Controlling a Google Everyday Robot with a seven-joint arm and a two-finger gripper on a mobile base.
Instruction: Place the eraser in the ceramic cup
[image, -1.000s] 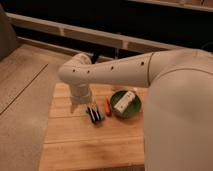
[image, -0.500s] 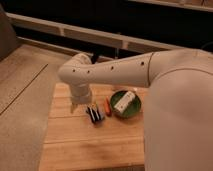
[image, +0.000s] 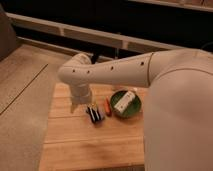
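Small orange item beside eraser

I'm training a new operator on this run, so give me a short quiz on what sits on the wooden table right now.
1. True or false: the eraser lies inside the green bowl.
2. What lies in the green bowl? A) a spoon B) a white bar C) a banana
3. Where is the gripper relative to the eraser, and does it hold anything?

Key
1. False: it lies on the wooden table, left of the bowl.
2. B
3. Just left of the eraser, well above the tabletop, open and holding nothing.
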